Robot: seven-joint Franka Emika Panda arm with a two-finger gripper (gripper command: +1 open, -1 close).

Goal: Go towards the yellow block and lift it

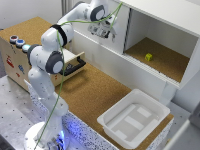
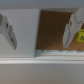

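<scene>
The yellow block (image 1: 148,57) sits alone inside the cork-floored cabinet compartment (image 1: 165,62). The hand (image 1: 104,31) hovers outside, fingers spread, holding nothing

Exterior view is evenly and brightly lit; light appears diffuse, w/ no hard shadows seen. Soft shade is noted inside the white cabinet (image 1: 165,30), esp. under its top panel toward 12 o'clock. Mild glare is seen on the white bin (image 1: 134,119) at approx. 5 o'clock, and a bluish glow at the robot base (image 1: 50,139). Resolution is low; edges are soft throughout. Wrist view is heavily blurred: gripper (image 2: 42,27) fingers and yellow block (image 2: 80,36) are smeared, details lost.
</scene>
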